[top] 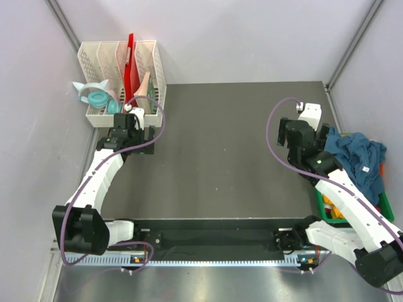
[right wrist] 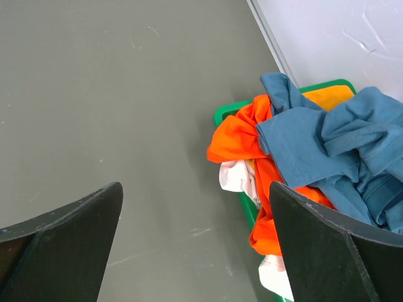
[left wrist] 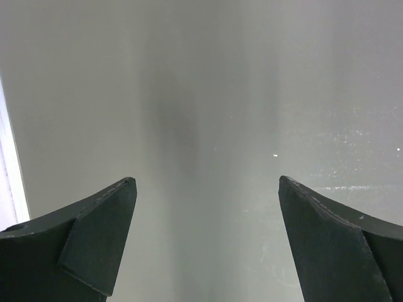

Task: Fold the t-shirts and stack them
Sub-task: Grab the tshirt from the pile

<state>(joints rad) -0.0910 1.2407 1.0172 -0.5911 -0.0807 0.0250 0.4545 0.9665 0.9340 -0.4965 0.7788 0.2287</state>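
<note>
The t-shirts lie crumpled in a heap in a green bin (right wrist: 225, 115) at the table's right edge. A large teal-blue one (right wrist: 327, 145) is on top, over bright orange fabric (right wrist: 242, 135) and a bit of white (right wrist: 236, 177). From above, the teal shirt (top: 357, 157) spills over the bin (top: 388, 211). My right gripper (right wrist: 195, 185) hangs open over the bare mat just left of the bin, holding nothing; from above it is (top: 296, 139). My left gripper (left wrist: 206, 182) is open and empty over the mat at the far left (top: 133, 139).
A white slotted organizer (top: 119, 60) stands at the back left with a red item (top: 130, 60) and teal rings (top: 96, 97) in it, close behind the left gripper. The dark grey mat (top: 220, 157) spans the table between the arms. Grey walls enclose three sides.
</note>
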